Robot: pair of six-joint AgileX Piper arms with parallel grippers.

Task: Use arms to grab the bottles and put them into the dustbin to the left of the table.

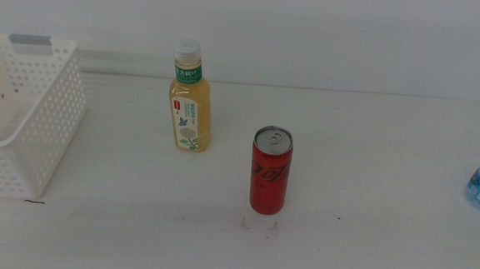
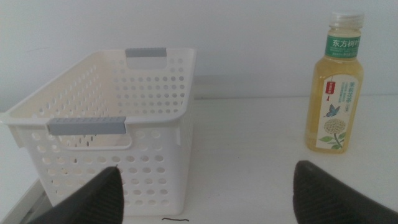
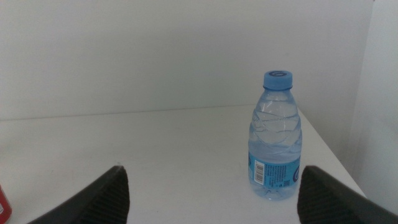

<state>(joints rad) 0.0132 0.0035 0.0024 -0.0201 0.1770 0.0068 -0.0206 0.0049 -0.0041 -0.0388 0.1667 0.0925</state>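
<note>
Bottles all upright on the table (image 1: 372,159), none grasped; the reach has not begun.

Nearest, the left gripper (image 2: 208,196) waits well above the table at the near left edge, jaws apart with nothing between them, facing the dustbin (image 2: 93,124) and the tea bottle (image 2: 336,87); the right gripper (image 3: 211,193), jaws likewise apart and bare, looks at the water bottle (image 3: 273,140) by the right edge. Mid-table stands the soda can (image 1: 270,171), the tea bottle behind it to the left, the dustbin at far left. Next, probably, an arm must advance and straddle a bottle before closing.
</note>
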